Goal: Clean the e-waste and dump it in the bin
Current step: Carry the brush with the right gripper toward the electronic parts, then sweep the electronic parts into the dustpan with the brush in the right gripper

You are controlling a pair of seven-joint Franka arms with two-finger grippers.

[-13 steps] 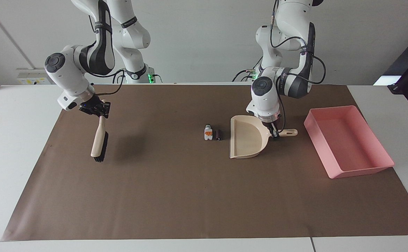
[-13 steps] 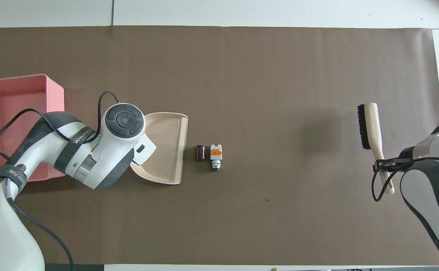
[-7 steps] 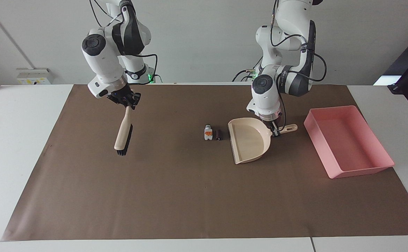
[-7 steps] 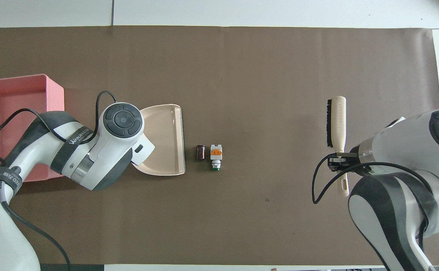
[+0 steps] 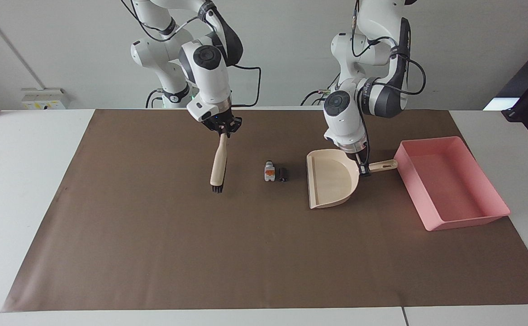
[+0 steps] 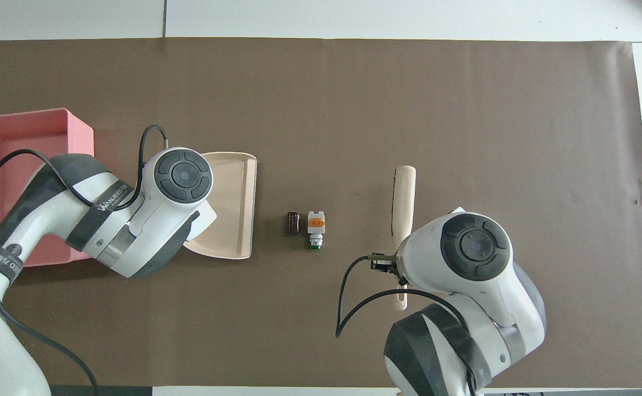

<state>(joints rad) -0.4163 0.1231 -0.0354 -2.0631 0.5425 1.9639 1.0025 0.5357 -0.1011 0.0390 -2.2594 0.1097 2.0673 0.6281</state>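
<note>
Brown mat (image 5: 155, 253), centre frame: e-waste (image 5: 275, 173) between brush (image 5: 218, 165), clamped in right gripper (image 5: 222, 130), and dustpan (image 5: 331, 183), clamped by left gripper (image 5: 364, 171).

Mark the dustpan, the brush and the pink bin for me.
dustpan (image 5: 331, 183), facing view, bare pan floor
brush (image 5: 219, 163), facing view, middle of wooden back
pink bin (image 5: 444, 183), facing view, bare floor
</note>
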